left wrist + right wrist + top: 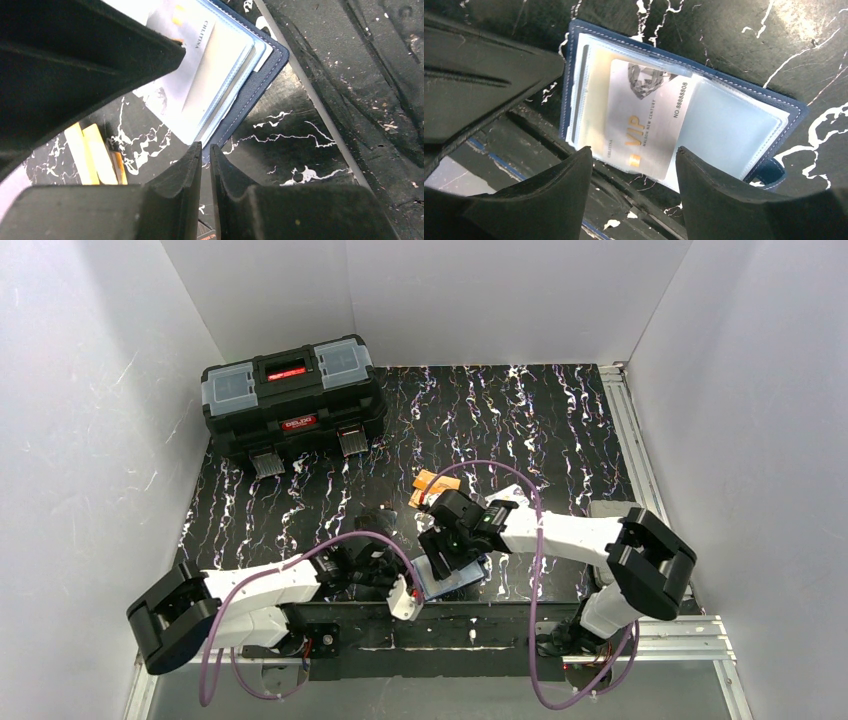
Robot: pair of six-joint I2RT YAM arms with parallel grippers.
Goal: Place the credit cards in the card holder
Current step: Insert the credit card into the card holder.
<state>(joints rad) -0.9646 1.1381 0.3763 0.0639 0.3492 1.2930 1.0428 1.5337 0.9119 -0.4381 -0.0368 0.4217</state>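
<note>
the black marbled table [560,420] is carrying a big black toolbox [293,395] at its far left, well apart from the work. the card holder [734,125] is lying open near the table's near edge, its light blue pockets facing up. the right gripper [631,150] is hovering directly over it with its fingers standing wide and holding nothing. the left gripper [202,148] is sitting just beside the holder's corner, its fingers almost touching with nothing between them. the whitish-grey card [639,115] is lying on the open holder. its far end seems to be slipping under a clear pocket lip, and its near end is sticking out past the holder's edge, between the right fingers. its long axis is running away from that gripper, so the fingers are spanning its short width. the right gripper is plainly the nearer one, and the coming move is probably a push along that axis. the orange-yellow cards [432,485] are lying on the table beyond the right gripper, apart from the holder.
</note>
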